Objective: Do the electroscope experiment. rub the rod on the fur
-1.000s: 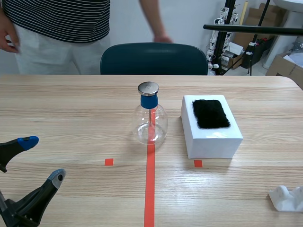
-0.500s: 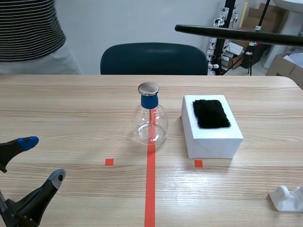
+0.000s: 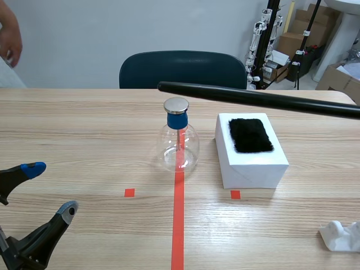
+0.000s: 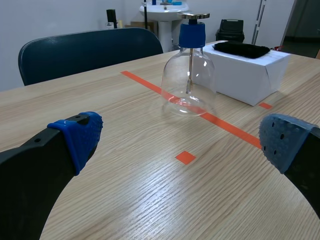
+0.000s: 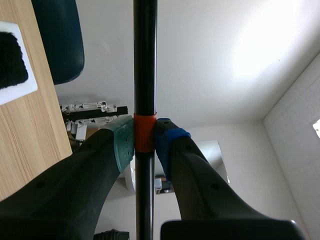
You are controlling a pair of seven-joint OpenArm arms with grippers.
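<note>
Plainly, the right claw (image 5: 144, 142) is clenched on the rod (image 5: 145, 75): its two pads press against an orange-red band on the black shaft, one from each side. In the scene view the rod comes in from the right and runs nearly level through the air. It crosses above the far side of the white box (image 3: 253, 166), and its free tip ends near the metal cap of the electroscope (image 3: 179, 147). The rod touches neither the cap nor the fur (image 3: 250, 135). The fur is a black patch lying flat on top of the box, which stands on the table (image 3: 90, 135) just to the right of the electroscope. The electroscope is a clear glass flask with a blue neck, standing upright at the far end of the red tape line. The left claw (image 3: 50, 188) rests low at the near left, released, its blue-padded fingers spread wide with nothing between them. A dark chair (image 3: 183, 68) stands behind the table, and a person's hand (image 3: 10, 39) shows at the far left. A crumpled white object (image 3: 340, 235) lies at the near right edge.
</note>
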